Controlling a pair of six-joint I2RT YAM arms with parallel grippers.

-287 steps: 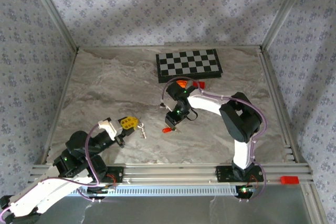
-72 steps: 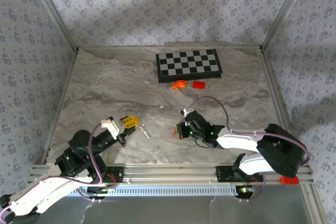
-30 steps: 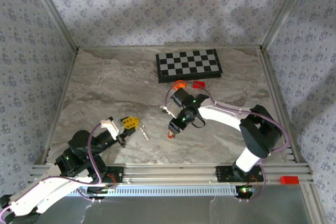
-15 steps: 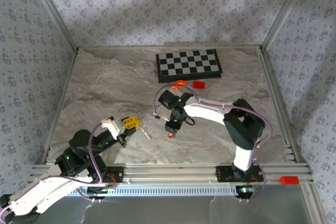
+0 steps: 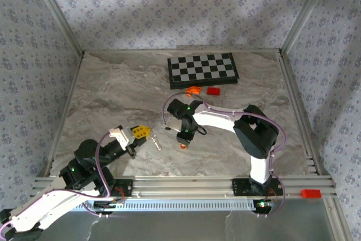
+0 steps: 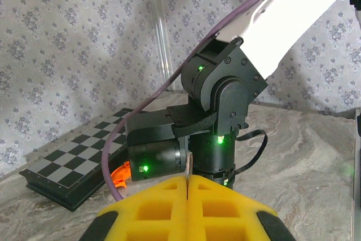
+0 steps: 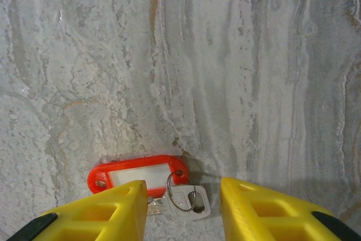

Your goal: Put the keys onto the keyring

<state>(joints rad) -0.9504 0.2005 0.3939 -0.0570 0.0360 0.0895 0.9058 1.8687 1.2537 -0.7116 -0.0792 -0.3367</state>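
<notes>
The keys [image 7: 186, 202] lie flat on the marble table: a silvery key on a small split ring, joined to a red oblong tag [image 7: 138, 173]. My right gripper [image 7: 183, 189] hangs open just above them, one yellow finger on each side, the left finger covering part of the tag. From above, the keys [image 5: 182, 146] are a red speck under the right gripper [image 5: 183, 139]. My left gripper [image 6: 186, 183] is shut on the keyring [image 6: 188, 167], a thin silvery edge sticking out between the pads. In the top view the keyring [image 5: 153, 141] dangles from the left gripper [image 5: 143, 134], a short way left of the keys.
A black-and-white chessboard [image 5: 203, 70] lies at the back of the table, with an orange curved piece [image 5: 193, 90] and a red block [image 5: 213, 91] in front of it. The right arm's wrist [image 6: 217, 105] stands close in front of the left gripper. Metal rails border the table.
The right arm's wrist has swung left, closer to the left gripper, staying over the keys. The keys have shifted slightly toward the front and turned, and the left arm has not moved.
</notes>
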